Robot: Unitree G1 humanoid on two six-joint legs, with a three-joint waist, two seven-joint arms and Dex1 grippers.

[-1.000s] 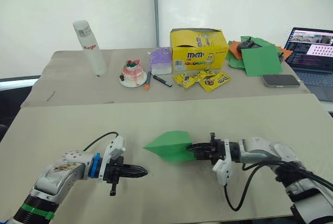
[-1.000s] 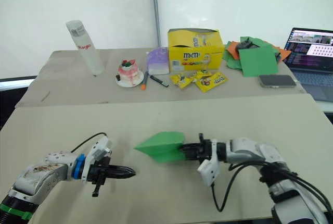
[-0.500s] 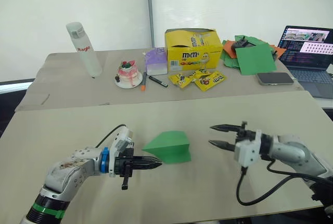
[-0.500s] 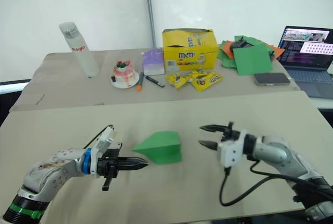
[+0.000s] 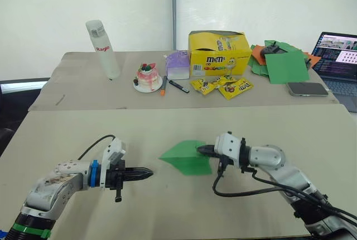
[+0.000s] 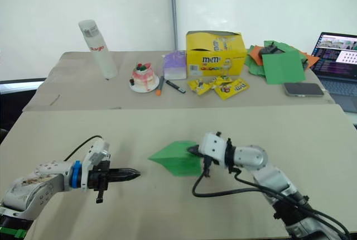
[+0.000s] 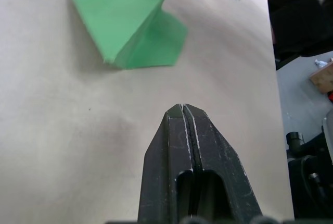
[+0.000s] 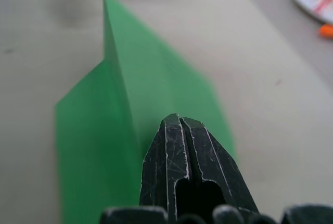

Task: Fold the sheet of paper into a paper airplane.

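Whereas half a second ago it hung open beside it, the right tool (image 5: 201,150) is now pressing closed onto the paper airplane (image 5: 187,156), likely sharpening a crease, while the closed left tool (image 5: 146,171) is waiting near its nose on the desk (image 5: 167,123).

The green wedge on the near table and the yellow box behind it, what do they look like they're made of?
The paper airplane looks like thin matte paper: sharp creases, layered flaps, one fold standing up. The yellow box looks like printed cardboard with a slight sheen: stiff walls, top flaps torn open and standing.
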